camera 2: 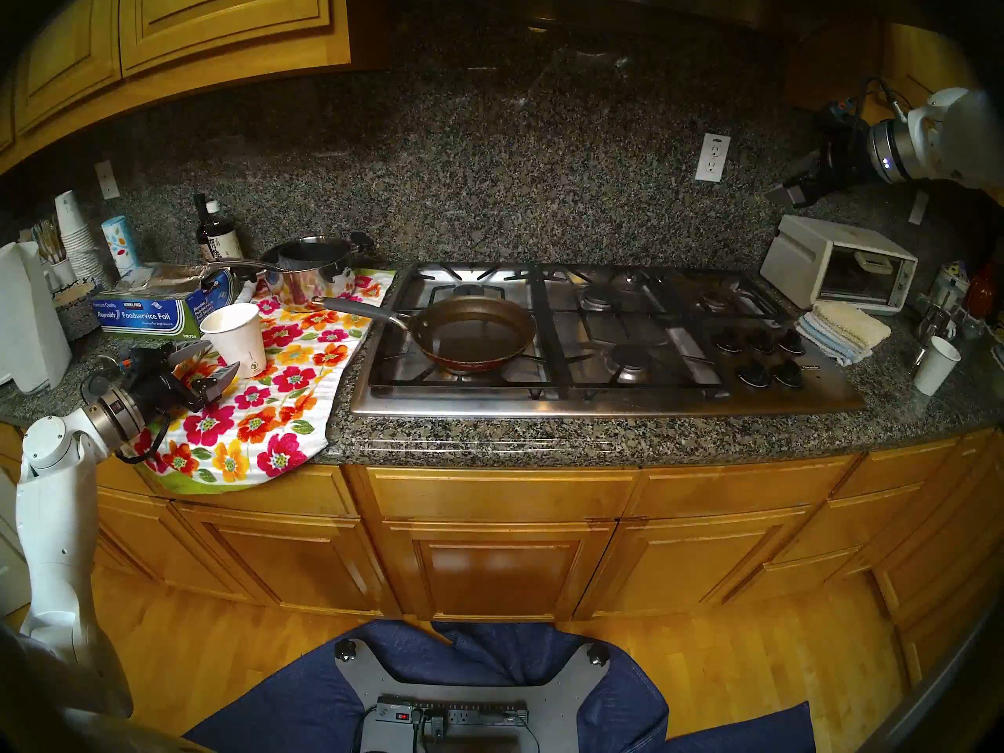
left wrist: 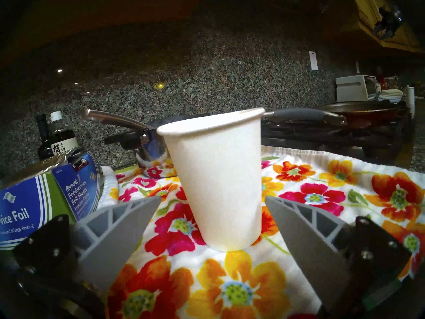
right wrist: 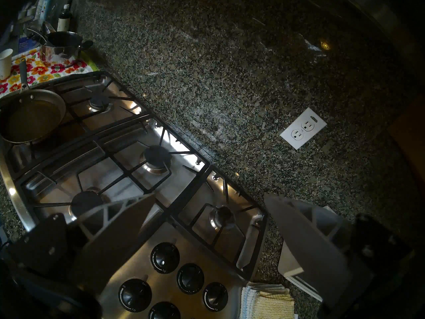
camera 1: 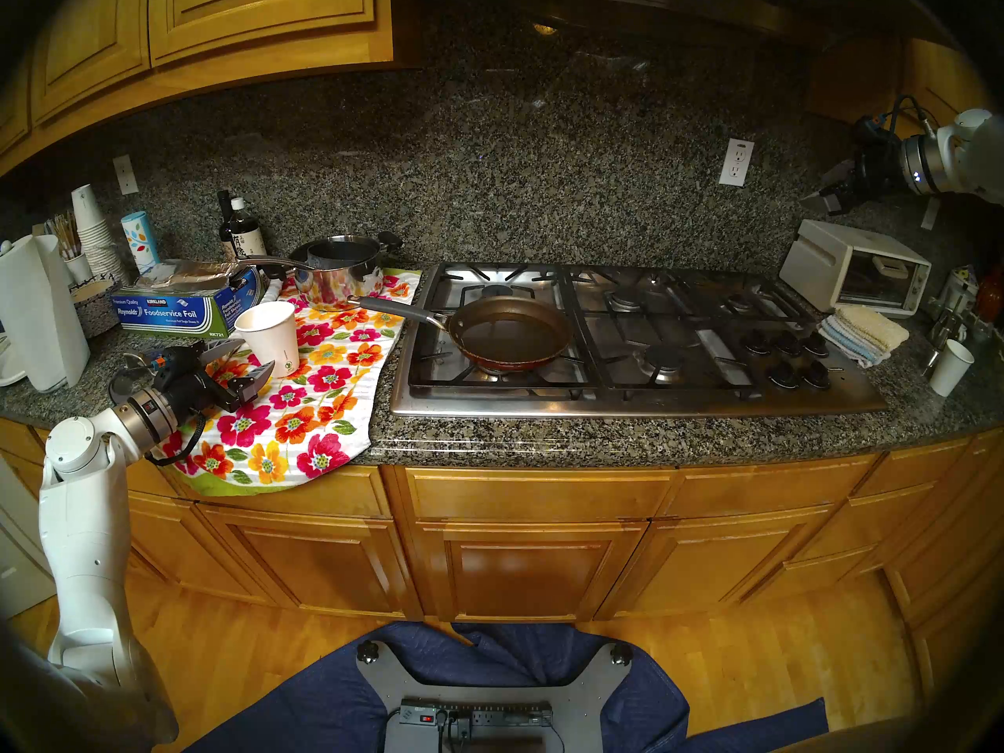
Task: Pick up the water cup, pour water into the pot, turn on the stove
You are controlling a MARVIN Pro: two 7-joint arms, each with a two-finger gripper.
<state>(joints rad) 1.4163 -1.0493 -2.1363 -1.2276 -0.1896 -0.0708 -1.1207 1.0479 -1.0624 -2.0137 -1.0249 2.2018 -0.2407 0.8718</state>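
The water cup [camera 1: 270, 336] stands upright on a floral towel [camera 1: 304, 420], left of the stove [camera 1: 625, 404]; it is white paper with a small green logo low on its side. My left gripper [camera 1: 256, 354] is open at the cup's lower half. In the left wrist view its grey fingers [left wrist: 128, 228] flank the cup [left wrist: 218, 180] with a gap on each side. The pot [camera 1: 510, 328], a brown frying pan with a grey handle, sits on the front-left burner. My right gripper [camera 1: 820, 195] hangs open and empty, high over the stove's right end, above the black knobs [right wrist: 165, 256].
A steel saucepan [camera 1: 339, 268] and a foil box [camera 1: 179, 306] stand just behind the cup. Bottles, a stack of cups [camera 1: 92, 230] and a paper-towel roll crowd the far left. At the right are a white toaster oven [camera 1: 853, 268], folded cloths [camera 1: 864, 331] and a plain paper cup [camera 1: 951, 366].
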